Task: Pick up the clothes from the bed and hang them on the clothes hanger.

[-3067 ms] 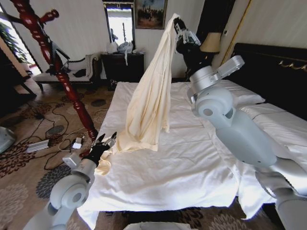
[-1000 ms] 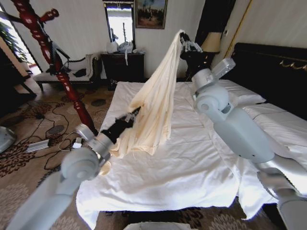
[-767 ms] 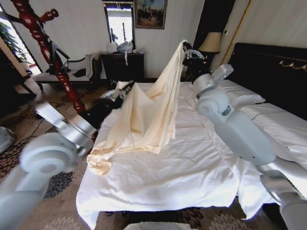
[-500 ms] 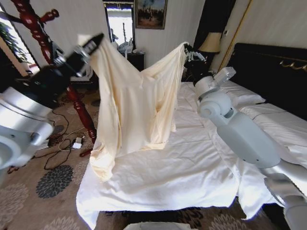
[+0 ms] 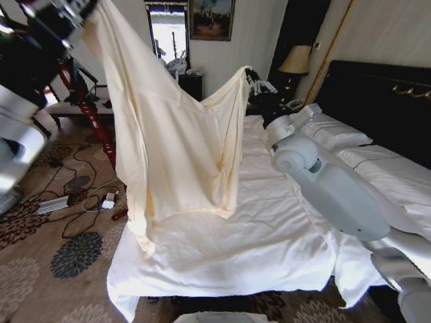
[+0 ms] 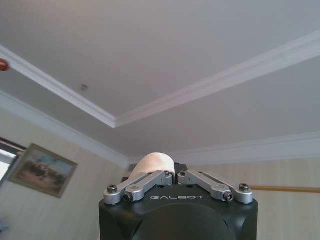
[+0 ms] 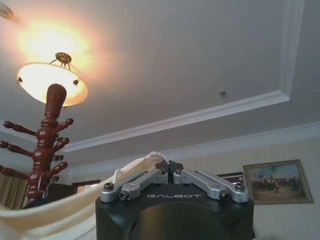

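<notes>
Left hand point(image 5: 67, 10), clamped on one end of the shirt point(image 5: 175, 134), is raised high just beside the coat stand point(image 5: 91, 111), while the right hand point(image 5: 254, 79) pinches the other end lower, over the bed point(image 5: 269, 235). Stretched between them, the shirt slopes down from left to right, hem hanging free above the duvet; the left arm looks nearer the pegs, with open floor around the post.

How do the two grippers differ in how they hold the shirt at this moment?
The left gripper holds the shirt high by the coat stand; the right gripper holds it lower, over the bed. The left arm is close to the camera, the right reaches farther away. Both are shut on the fabric, spreading it between them.
</notes>
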`<state>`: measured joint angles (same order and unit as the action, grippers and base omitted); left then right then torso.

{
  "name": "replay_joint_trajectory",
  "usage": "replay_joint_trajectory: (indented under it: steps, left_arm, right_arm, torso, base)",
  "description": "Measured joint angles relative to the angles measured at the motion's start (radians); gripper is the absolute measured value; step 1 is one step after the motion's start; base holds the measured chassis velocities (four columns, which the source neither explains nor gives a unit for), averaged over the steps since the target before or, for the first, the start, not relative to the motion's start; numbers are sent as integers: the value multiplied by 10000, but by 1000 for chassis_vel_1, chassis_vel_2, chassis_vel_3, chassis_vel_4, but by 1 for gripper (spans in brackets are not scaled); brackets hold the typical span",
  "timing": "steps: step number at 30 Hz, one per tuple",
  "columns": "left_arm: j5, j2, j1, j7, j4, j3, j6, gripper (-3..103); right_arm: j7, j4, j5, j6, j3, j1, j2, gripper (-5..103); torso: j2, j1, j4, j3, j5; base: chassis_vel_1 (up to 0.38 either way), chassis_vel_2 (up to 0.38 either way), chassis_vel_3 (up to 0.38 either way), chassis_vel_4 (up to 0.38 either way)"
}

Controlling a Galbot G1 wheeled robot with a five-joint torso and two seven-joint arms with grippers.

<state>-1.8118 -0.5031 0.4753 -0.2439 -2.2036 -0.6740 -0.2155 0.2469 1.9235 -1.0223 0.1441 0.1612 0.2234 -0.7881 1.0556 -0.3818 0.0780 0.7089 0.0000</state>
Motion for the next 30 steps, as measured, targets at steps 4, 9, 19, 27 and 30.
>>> replay_joint_trajectory:
  steps: [4,9,19,27,30]
  left_arm:
    - [966,-264,834,170,1053,14,-45,0]
    - [1624,-1013,1498,103,1714,95,-37,0]
    - [1958,-2068,4255,-1073,111,353,-194,0]
    - [2350,-4009,6218,-1763,190,500,-282,0]
    - [2806,-4761,6591,-1988,722,707,-389,0]
  right_arm:
    - [-286,215,142,186,128,543,9,0]
    - [-318,280,214,244,128,708,-145,0]
    - [-326,751,-95,353,-48,356,-63,0]
    - [-323,1154,50,303,85,1000,-47,0]
    - [-324,1183,296,248,309,1460,-122,0]
  torso:
    - [0,0,-2,0,-2]
    - [-1,-2,-3,2,-2]
    - [-1,-1,-2,0,1]
    - [-1,-1,-2,-1,-1]
    - [-1,0,-1,0,1]
  base:
    - [0,0,0,0]
    - [0,0,0,0]
    - [0,0,0,0]
    - [0,0,0,0]
    - [0,0,0,0]
